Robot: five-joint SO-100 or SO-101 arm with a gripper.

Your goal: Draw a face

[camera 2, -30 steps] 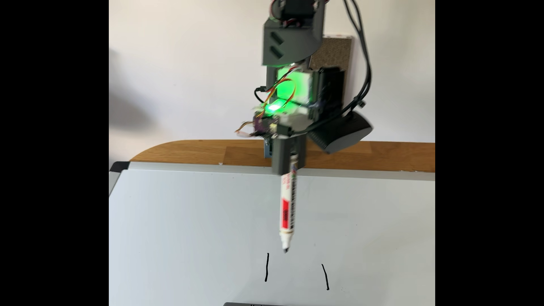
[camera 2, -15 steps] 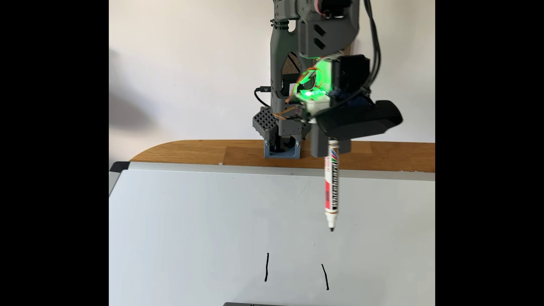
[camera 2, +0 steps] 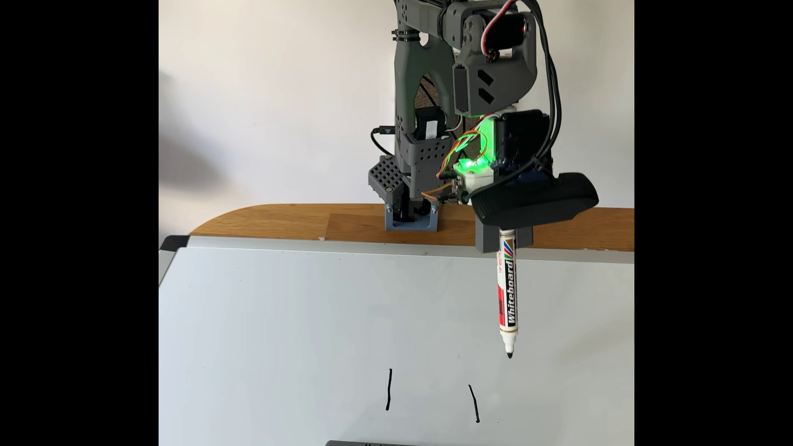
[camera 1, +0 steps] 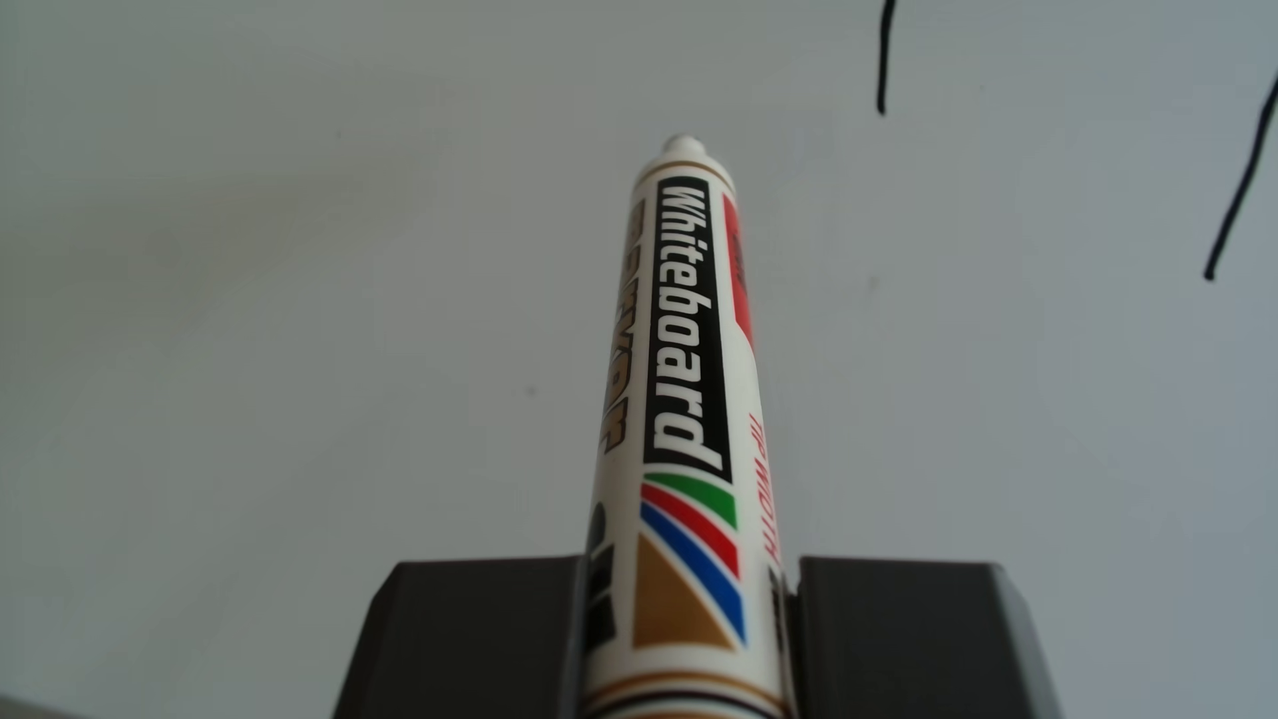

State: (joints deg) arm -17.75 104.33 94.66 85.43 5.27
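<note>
A white whiteboard marker (camera 2: 508,296) hangs tip-down over the whiteboard (camera 2: 300,321), clamped in my dark grey gripper (camera 2: 504,241). Its black tip sits close above the board, up and to the right of two short black strokes (camera 2: 388,390) (camera 2: 474,403). I cannot tell whether the tip touches. In the other view the marker (camera 1: 684,346) runs up from between the gripper (camera 1: 684,581) jaws, which press on its barrel from both sides. The two strokes (camera 1: 883,55) (camera 1: 1241,173) lie at the top right there, and the tip is hidden behind the barrel's shoulder.
The arm's base (camera 2: 410,218) is bolted to a wooden tabletop (camera 2: 279,218) behind the board's grey frame (camera 2: 300,243). A black camera (camera 2: 536,201) rides on the wrist. A dark flat object (camera 2: 369,442) pokes in at the bottom edge.
The marker swung from above the gap between the strokes to the right, rising on the way, then dropped lower again on the right side. No new line appeared.
</note>
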